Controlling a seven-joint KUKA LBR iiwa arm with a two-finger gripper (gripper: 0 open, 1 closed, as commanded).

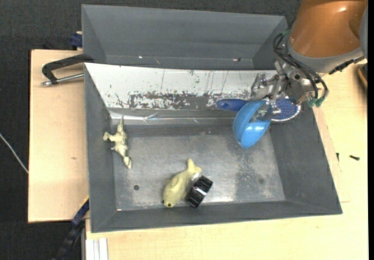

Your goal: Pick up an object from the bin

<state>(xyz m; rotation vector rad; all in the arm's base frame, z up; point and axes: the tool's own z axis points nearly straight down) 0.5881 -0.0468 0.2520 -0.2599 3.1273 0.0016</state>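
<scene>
**If the pinch slips, the blue scoop goes back in the bin**

Because the gripper (267, 107) has only the upper rim of the light-blue scoop (251, 127) between its fingers, which look drawn nearly together on that rim, your hold is a thin one. The scoop hangs up and to the right of the yellow toy animal (177, 187), well apart from it and close to the bin's right wall (304, 159). Its bowl droops below the fingers, so I judge that the weight sits off the pinch and it could swing or twist out as you raise it. A dark blue handle-like part (231, 104) juts from the scoop, above and right of the yellow toy, near the back wall, and it could catch there. If the scoop drops, it would likely land to the right of the yellow toy. That is clear of the black block (198, 190) touching that toy and of the pale toy lizard (120, 146) up and to its left. Lift straight, away from the walls.
</scene>
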